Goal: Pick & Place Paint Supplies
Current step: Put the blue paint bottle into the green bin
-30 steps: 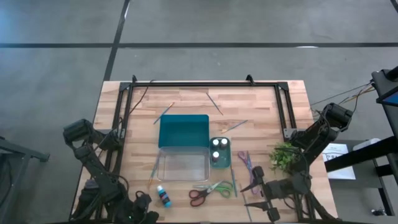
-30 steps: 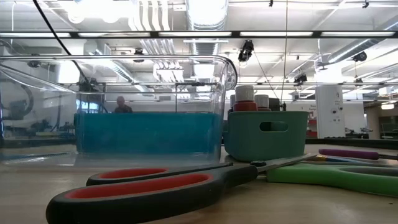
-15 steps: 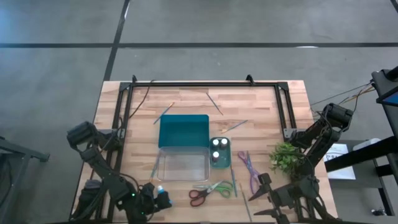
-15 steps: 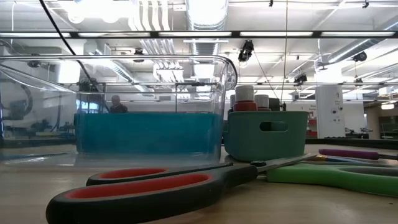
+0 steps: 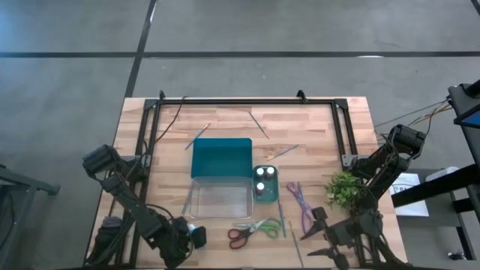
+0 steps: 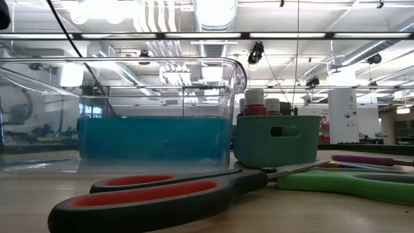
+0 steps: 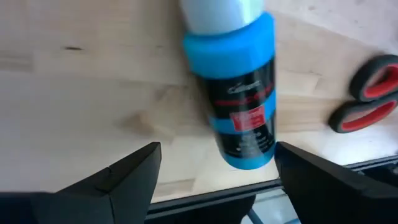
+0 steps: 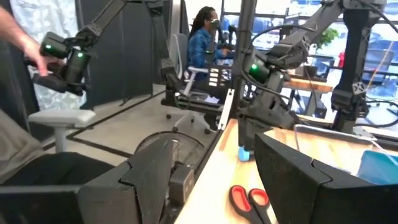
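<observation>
1. My left pincer hangs low at the near-left edge of the wooden surface, fingers spread wide with the blue paint bottle lying on its side between them, not gripped.
2. That bottle has a white cap and a black label with a red patch; the print on it is too blurred to read.
3. My right pincer waits at the near-right edge of the surface, fingers parted and holding nothing.
4. The red-handled scissors lie just right of the blue bottle, with a green-handled pair just beyond them in the low view.
5. The purple-handled scissors lie farther right, near the green plant sprig.
6. Three white-capped bottles stand in the small teal cup, beside the clear bin and the teal lid.
7. Thin brushes lie scattered toward the far side of the surface.
</observation>
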`<state>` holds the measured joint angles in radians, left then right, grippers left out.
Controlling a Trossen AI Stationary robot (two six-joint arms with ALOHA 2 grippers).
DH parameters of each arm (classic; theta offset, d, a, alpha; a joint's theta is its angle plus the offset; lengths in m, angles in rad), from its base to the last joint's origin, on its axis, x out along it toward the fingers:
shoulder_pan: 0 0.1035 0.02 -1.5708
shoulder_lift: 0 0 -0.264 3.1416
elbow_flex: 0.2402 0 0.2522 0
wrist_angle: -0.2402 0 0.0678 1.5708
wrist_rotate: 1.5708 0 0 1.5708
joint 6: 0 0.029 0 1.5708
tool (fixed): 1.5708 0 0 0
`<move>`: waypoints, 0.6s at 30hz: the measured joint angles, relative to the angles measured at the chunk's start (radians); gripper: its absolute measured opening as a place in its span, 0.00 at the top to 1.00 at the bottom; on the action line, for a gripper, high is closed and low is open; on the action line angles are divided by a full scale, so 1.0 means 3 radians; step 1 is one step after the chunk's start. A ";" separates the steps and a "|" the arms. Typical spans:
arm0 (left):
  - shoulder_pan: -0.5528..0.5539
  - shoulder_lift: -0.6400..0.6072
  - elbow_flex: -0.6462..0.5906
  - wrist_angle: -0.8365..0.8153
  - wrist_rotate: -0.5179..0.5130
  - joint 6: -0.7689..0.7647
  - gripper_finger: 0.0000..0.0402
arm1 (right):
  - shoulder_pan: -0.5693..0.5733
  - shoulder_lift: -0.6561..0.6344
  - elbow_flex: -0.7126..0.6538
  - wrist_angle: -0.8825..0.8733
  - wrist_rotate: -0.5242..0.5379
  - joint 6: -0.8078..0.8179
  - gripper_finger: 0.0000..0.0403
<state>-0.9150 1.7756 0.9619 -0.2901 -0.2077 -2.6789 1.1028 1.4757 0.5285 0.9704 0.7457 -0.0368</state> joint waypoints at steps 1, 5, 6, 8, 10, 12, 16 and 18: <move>0.0016 0.0000 0.0000 -0.0001 0.0012 -0.0001 0.21 | 0.0005 0.0000 -0.0024 0.0034 -0.0030 -0.0017 0.45; 0.0121 0.0000 0.0000 -0.0014 0.0121 -0.0005 0.21 | 0.0005 0.0000 -0.0135 0.0169 -0.0162 -0.0025 0.45; 0.0138 0.0000 0.0000 -0.0023 0.0134 -0.0013 0.21 | 0.0010 0.0000 -0.0169 0.0198 -0.0195 -0.0010 0.45; 0.0160 0.0000 0.0000 -0.0096 0.0185 -0.0041 0.21 | 0.0021 0.0000 -0.0216 0.0223 -0.0214 -0.0003 0.45; 0.0179 0.0000 0.0003 -0.0195 0.0386 -0.0050 0.21 | 0.0027 0.0000 -0.0246 0.0238 -0.0220 0.0022 0.45; 0.0183 0.0000 0.0000 -0.0272 0.0578 -0.0052 0.21 | 0.0042 0.0000 -0.0266 0.0255 -0.0223 0.0025 0.45; 0.0171 0.0000 -0.0001 -0.0332 0.0685 0.0022 0.21 | 0.0043 0.0000 -0.0310 0.0349 -0.0244 0.0024 0.45; 0.0170 0.0000 -0.0003 -0.0338 0.0815 0.0229 0.21 | 0.0043 0.0000 -0.0322 0.0411 -0.0244 0.0011 0.45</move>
<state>-0.8639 1.7756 0.9611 -0.3916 0.0369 -2.6102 1.1156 1.4757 0.4320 1.0936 0.6724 -0.0334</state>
